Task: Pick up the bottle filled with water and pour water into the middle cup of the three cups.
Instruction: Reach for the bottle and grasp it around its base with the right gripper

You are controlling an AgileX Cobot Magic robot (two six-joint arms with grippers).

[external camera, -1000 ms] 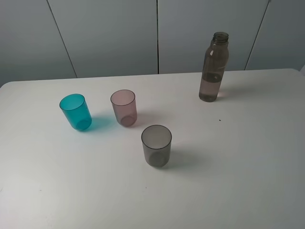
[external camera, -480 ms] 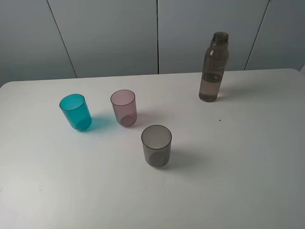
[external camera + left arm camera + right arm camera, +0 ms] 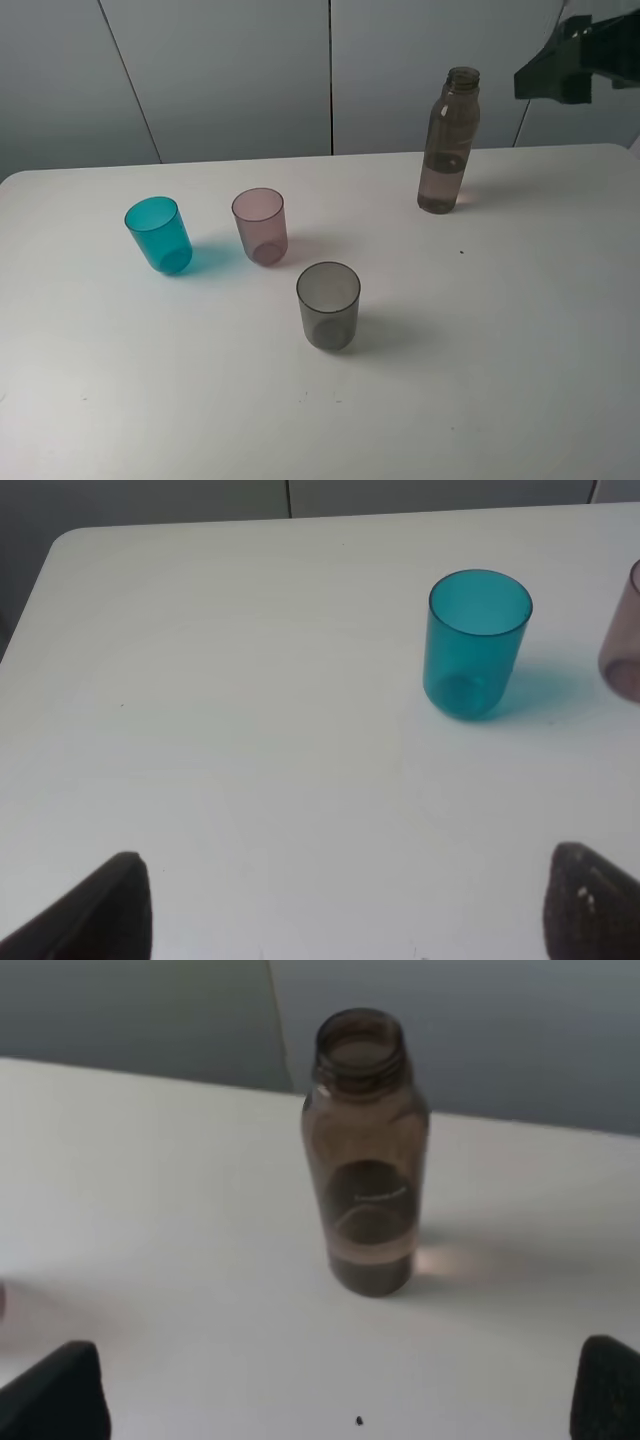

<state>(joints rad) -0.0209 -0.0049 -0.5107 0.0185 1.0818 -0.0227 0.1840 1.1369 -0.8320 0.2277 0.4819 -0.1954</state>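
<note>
We see a broad white table [image 3: 520,380] filling most of the high view, with a grey panelled wall [image 3: 220,70] behind its far edge. A dark angular part of the right arm [image 3: 572,62] juts in at the upper right of that view, in front of the wall.

The tall slim bottle of smoky grey-brown translucent plastic [image 3: 447,140] stands upright near the table's far edge on the right side. It is uncapped, its threaded neck is open, and there is water in its lower part. The arm part is to the right of its top and apart from it.

3 small translucent plastic tumblers stand upright, mouths up, each apart from the others and well apart from the bottle. The teal tumbler [image 3: 158,234] is furthest left. The dusky pink tumbler [image 3: 260,225] is the middle 1, and the smoky grey tumbler [image 3: 328,305] is nearest the camera.

The right claw [image 3: 330,1392] is spread wide and grips nothing. Its 2 dark fingertips [image 3: 55,1395] sit at opposite edges of the wrist picture, with the bottle ahead between them, untouched. The left claw [image 3: 350,905] is also spread wide and empty over bare table, with the teal tumbler ahead of it.

A tiny dark speck [image 3: 461,251] lies on the table in front of the bottle.
</note>
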